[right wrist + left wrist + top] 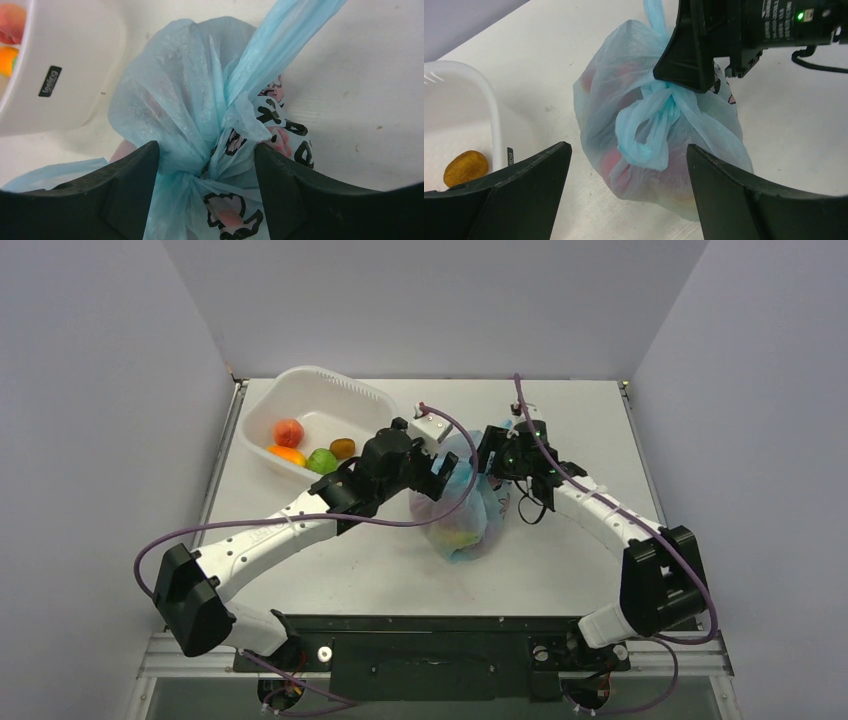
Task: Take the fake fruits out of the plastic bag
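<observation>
The plastic bag point(462, 525) sits in the middle of the table point(560, 570), a little nearer than both grippers. It is bulging and tied shut. The fake fruits point(610, 161) are inside it, showing only as reddish and yellowish shapes through the pale blue film, so nothing is out of it yet.

The coming move turns on the knot point(659, 107), which rides on the bag's upper, far side. One loose handle tail runs from it toward the far edge.

The right gripper point(205, 170) is the one in place. Its jaws stand apart on either side of the knot, and gathered film fills the gap and brushes both inner faces. I cannot tell whether they bite yet.

The left gripper point(626, 150) comes in from the left with its jaws spread wide and holding nothing. The knot lies ahead of it, in line with the gap but beyond the tips, so the right arm is plainly the nearer.

My judgement is that the knot must be worked loose, or the film pulled apart, before any fruit can be reached.

Far left stands the white tub point(330, 390) with a few loose toy pieces point(321, 460) in it (just beside the bag, not touching it as far as I can see).
</observation>
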You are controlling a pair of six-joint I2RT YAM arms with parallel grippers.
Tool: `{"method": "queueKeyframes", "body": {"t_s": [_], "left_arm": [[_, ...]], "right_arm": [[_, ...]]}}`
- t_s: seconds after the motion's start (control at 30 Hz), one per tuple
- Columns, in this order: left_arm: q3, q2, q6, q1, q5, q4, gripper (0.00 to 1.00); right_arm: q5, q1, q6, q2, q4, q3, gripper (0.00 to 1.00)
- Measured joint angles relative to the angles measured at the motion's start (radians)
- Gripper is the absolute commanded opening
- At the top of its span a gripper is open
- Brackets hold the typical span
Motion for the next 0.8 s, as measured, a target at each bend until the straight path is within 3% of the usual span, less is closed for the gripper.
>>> {"method": "queueKeyframes", "body": {"t_s": [0.2, 0.47, 0.67, 0.8], "left_arm": [[0.0, -0.009, 0.002, 0.0, -0.067, 0.0, 0.84], [0.032, 0.008, -0.006, 0.0, -0.145, -0.024, 0.84], [0.032, 0.013, -0.023, 0.012, -0.163, -0.024, 0.84], [0.032, 0.024, -0.047, 0.027, -0.164, -0.024, 0.84]], "right_arm": [[0.01, 0.076, -0.055, 0.067, -0.01, 0.021, 0.43], [0.08, 0.187, -0.14, 0.071, -0.041, 0.044, 0.33], [0.102, 0.275, -0.161, -0.004, -0.006, -0.045, 0.34], [0.096, 0.309, -0.157, -0.106, 0.016, -0.146, 0.51]]}}
